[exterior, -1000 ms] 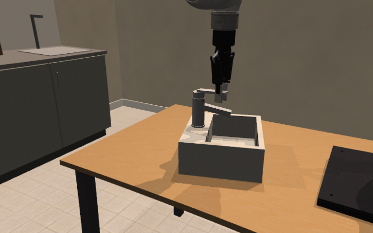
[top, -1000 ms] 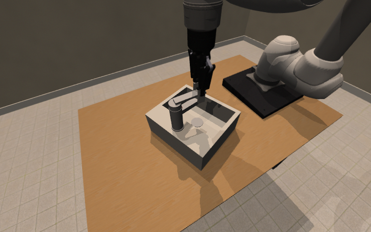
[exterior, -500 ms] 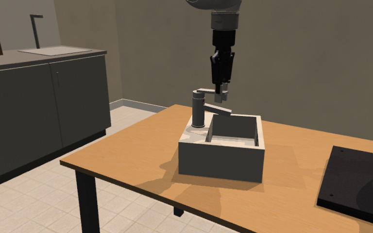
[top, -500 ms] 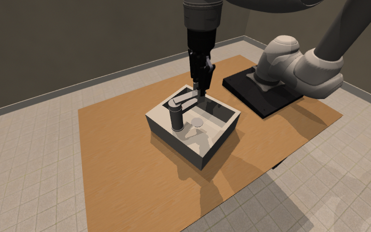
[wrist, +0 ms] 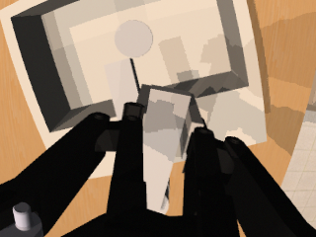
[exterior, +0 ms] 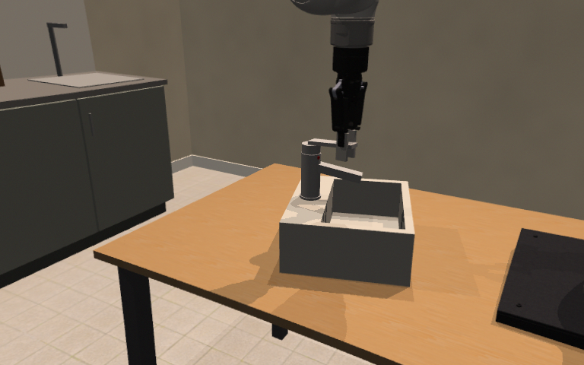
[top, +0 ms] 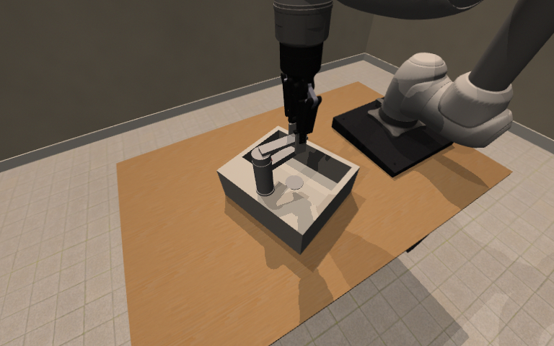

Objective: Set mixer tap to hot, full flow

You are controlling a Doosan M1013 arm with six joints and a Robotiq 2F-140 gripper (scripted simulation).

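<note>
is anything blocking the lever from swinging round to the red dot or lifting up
Nothing visible does. The gripper is shut on the free end of the lever, which lies about level above the spout. The red dot sits on the tap body, with open air around and above the lever.

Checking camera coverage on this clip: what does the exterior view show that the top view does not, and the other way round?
Only the exterior view shows the small red dot on the dark grey cylindrical tap body, the dark cabinet with its own sink, and the black table leg. Only the top view shows the round drain disc in the basin floor and the arm's pale rounded base joint. Both show the black gripper shut on the flat grey lever, the beige box sink, the wooden table and the black base plate.
</note>
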